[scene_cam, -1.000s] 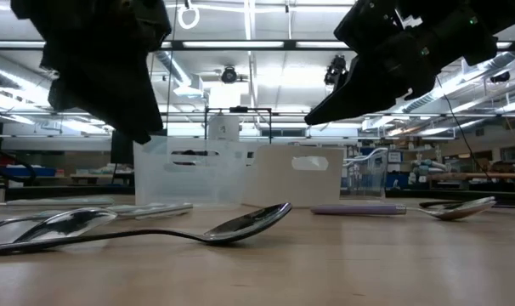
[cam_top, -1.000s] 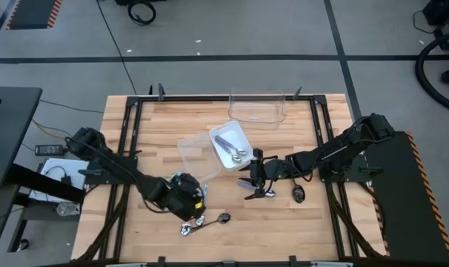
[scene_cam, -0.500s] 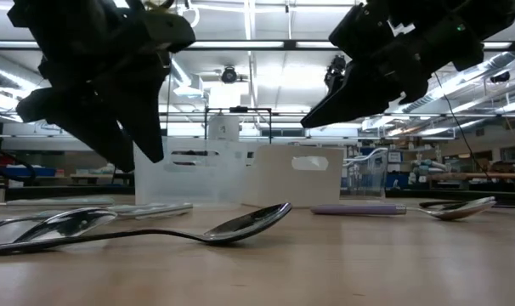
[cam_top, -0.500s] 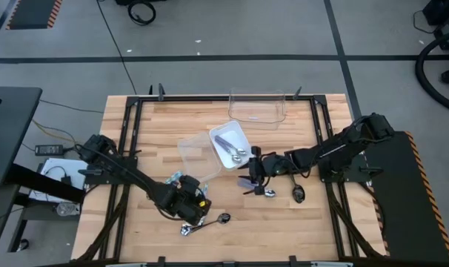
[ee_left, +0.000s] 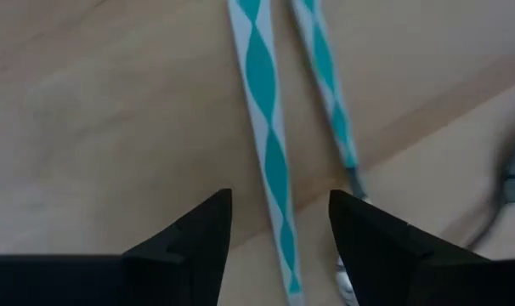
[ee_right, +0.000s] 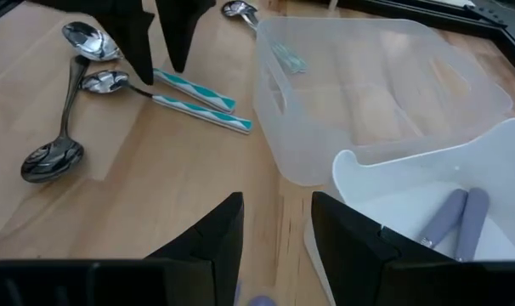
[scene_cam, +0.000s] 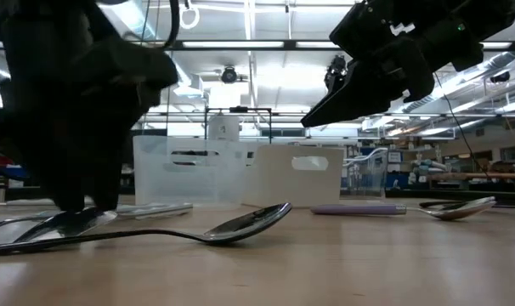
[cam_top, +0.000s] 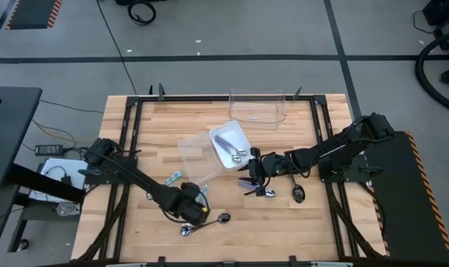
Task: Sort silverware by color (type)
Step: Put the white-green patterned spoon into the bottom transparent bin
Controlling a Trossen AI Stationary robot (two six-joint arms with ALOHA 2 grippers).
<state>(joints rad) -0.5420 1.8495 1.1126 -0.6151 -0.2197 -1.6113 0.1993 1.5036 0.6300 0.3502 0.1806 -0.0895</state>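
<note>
Teal-and-white striped handles are lying side by side on the wooden table (cam_top: 143,133), and the left gripper (ee_left: 279,229) is hanging low over them with its two dark fingers spread apart, straddling the nearer teal-striped spoon (ee_left: 266,144). That placement is looking like a set-up for a pinch across the handle, since the handle is running straight through the gap between the fingers while nothing is being held. The second teal-striped spoon (ee_left: 325,89) is lying just beside the first, so a clean grasp of one alone is likely calling for care.

In the high view the left gripper (cam_top: 189,205) is working near the front edge of the table, close to a small cluster of spoons including an all-dark spoon (cam_top: 218,219). The right gripper (cam_top: 253,180) is hovering above the table just in front of the white container (cam_top: 218,136), its fingers parted and empty. A dark spoon (cam_top: 298,194) is lying on the wood near that arm.

The white container (ee_right: 385,204) is holding purple-handled spoons (ee_right: 457,217), which suggests purple is being collected there. The clear container (ee_right: 359,93) beside it is touching or overlapping the white one and is showing through its wall the teal handle of a spoon lying on the table outside it. Another clear container (cam_top: 255,107) is standing at the back edge of the table; its contents are not discernible
</note>
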